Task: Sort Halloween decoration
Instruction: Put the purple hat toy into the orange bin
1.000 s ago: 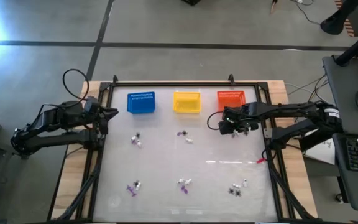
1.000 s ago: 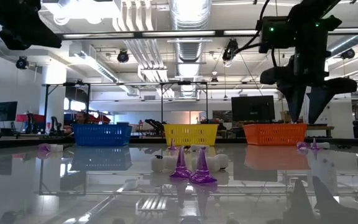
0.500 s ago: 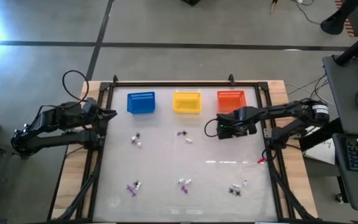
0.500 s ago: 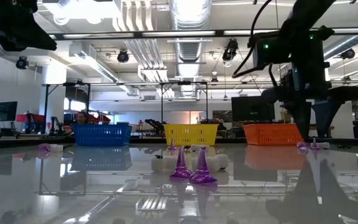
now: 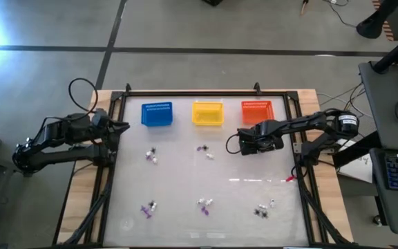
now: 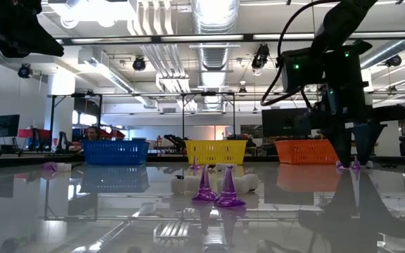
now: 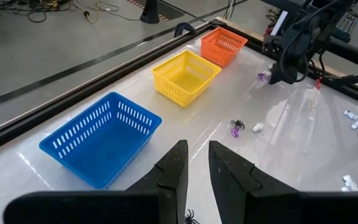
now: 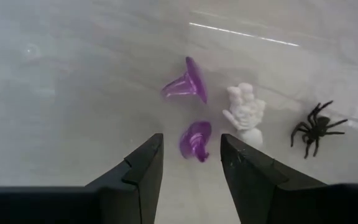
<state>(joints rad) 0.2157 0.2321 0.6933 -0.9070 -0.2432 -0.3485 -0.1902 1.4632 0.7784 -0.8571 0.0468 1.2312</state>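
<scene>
The Halloween decoration lies in small clusters on the glossy table. One cluster shows in the right wrist view: two purple witch hats point(image 8: 195, 140) point(image 8: 185, 86), a white skeleton hand point(image 8: 244, 109) and a black spider point(image 8: 314, 129), all resting on the table. My right gripper point(image 8: 191, 139) point(image 5: 256, 144) points down, open, with a finger on each side of the nearer purple hat and a gap to it on both sides. My left gripper point(image 7: 197, 163) point(image 5: 119, 126) waits at the table's left edge, held high, its fingers a narrow gap apart with nothing between them.
The blue basket point(image 5: 157, 114), yellow basket point(image 5: 208, 113) and orange-red basket point(image 5: 257, 109) stand in a row along the far edge. More trinket clusters lie at the middle left point(image 5: 151, 155), the centre point(image 5: 204, 151) and along the near side point(image 5: 148, 208) point(image 5: 204, 204) point(image 5: 264, 209).
My right gripper has come down toward the table and a little toward the near edge. It now stands just above the cluster in front of the orange-red basket, where before it hung well above the table.
</scene>
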